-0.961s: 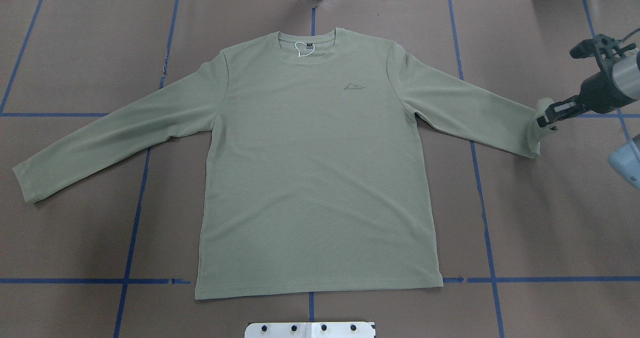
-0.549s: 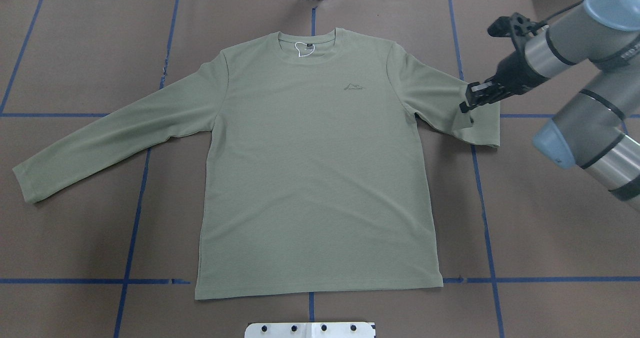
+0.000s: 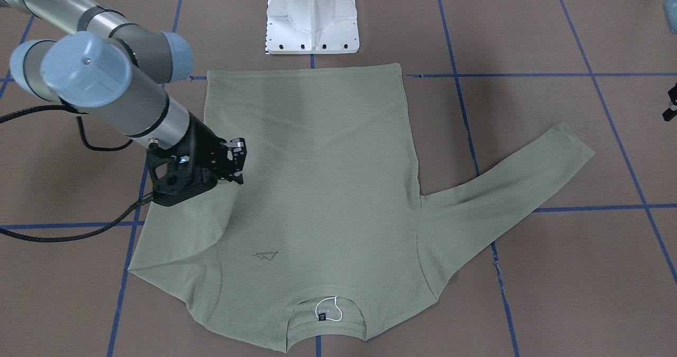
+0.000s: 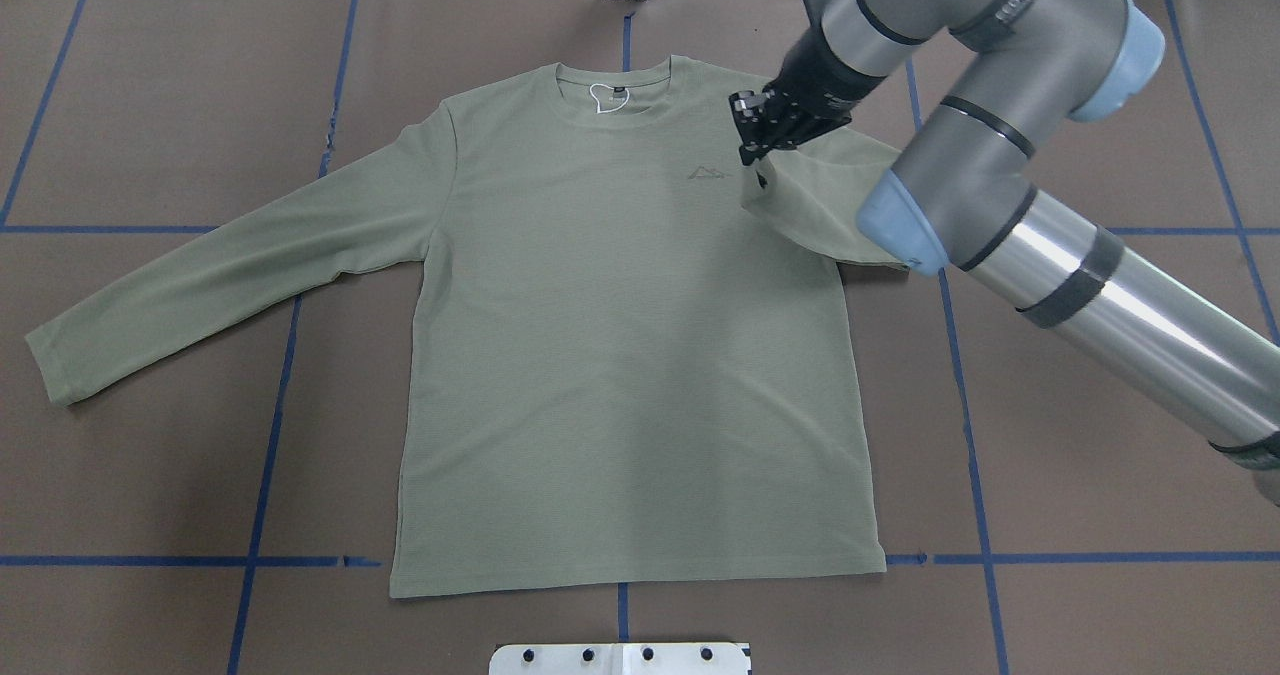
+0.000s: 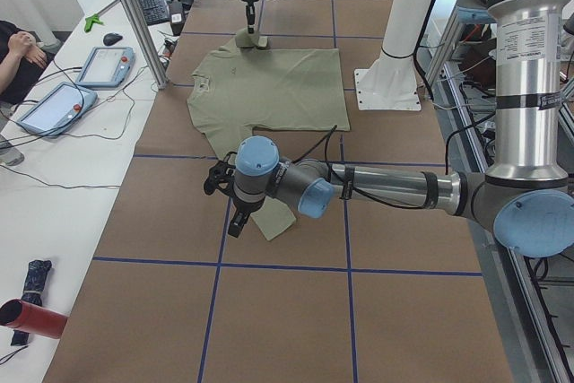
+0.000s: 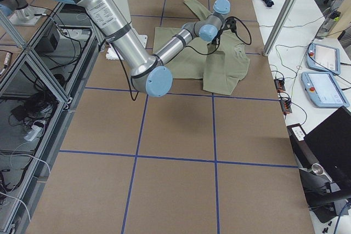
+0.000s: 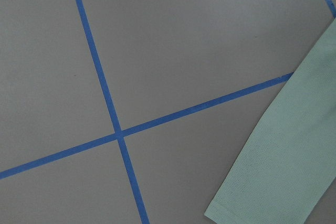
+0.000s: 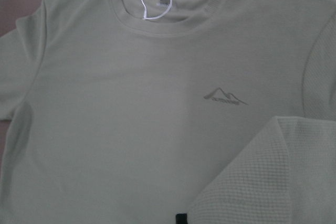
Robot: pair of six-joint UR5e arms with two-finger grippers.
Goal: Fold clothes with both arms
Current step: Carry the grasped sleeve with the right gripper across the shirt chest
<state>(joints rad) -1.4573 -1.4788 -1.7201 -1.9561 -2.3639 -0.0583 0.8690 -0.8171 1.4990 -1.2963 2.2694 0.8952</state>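
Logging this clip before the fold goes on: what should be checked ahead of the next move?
1. Right gripper jaws shut on held sleeve: ok.
2. Sleeve end above the shirt chest, beside the logo: ok.
3. Shirt body flat on the table: ok.
4. Other sleeve spread flat: ok.
5. Left gripper jaws open: cannot tell.

Brown table [image 6: 175,146], sage shirt [image 6: 219,72] — right arm [image 6: 175,43] stretched over it
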